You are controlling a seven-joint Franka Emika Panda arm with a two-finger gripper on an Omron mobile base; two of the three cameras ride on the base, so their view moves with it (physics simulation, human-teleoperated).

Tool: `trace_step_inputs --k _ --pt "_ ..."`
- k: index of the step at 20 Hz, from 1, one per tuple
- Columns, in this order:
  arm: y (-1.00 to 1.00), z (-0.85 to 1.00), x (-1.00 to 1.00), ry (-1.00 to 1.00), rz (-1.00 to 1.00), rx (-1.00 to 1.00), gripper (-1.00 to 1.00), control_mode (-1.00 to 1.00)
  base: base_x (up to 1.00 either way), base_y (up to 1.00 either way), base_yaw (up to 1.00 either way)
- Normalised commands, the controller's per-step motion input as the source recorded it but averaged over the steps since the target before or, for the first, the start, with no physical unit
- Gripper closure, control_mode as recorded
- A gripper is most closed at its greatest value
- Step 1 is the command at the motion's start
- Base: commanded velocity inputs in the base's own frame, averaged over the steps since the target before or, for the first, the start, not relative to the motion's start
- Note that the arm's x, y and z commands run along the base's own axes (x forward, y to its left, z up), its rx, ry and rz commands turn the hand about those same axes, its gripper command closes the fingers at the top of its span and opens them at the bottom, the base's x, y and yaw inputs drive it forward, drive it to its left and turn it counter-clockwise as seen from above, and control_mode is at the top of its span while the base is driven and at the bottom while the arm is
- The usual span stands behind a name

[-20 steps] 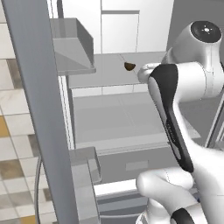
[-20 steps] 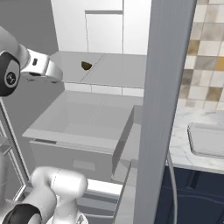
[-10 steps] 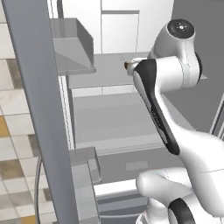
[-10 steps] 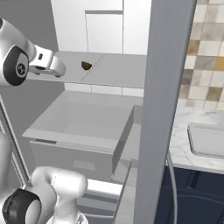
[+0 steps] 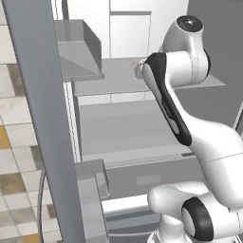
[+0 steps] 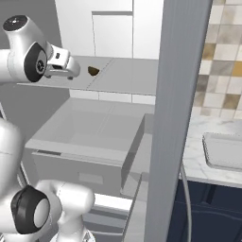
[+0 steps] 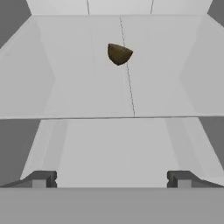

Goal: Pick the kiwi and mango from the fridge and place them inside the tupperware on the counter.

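Left base view: the white arm bends up from the lower right and reaches into the open fridge point(image 5: 118, 137), its hand at the level of a pale grey shelf point(image 5: 114, 78). A door bin point(image 5: 78, 50) hangs at the upper left, and a wide drawer point(image 5: 137, 161) stands pulled out below the shelf.

Right base view: the gripper point(image 6: 75, 72) points along the shelf toward the kiwi point(image 6: 93, 71), which lies on the shelf just ahead of it, not touching. At the right edge the tupperware point(image 6: 222, 151) sits on the marble tabletop point(image 6: 196, 160) over navy cabinet fronts.

Hand view: the jaws stand wide apart with nothing between them. The dark brown kiwi point(image 7: 119, 54) rests farther back on the shelf, slightly right of centre.
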Motion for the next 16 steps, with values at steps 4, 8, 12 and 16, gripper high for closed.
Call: trace_step_inputs --k 4,8,12,16 --pt "-0.07 0.0 0.31 0.14 0.0 0.0 -1.0 -1.0 0.0 0.0 0.0" --pt "-0.11 0.0 0.36 0.11 0.0 0.02 -1.0 -1.0 0.0 0.0 0.0" --pt "-0.14 -0.06 0.31 0.01 0.0 0.01 -1.0 -1.0 0.0 0.0 0.0" --pt "-0.11 -0.12 0.23 0.0 0.0 0.0 -1.0 -1.0 0.0 0.0 0.0"
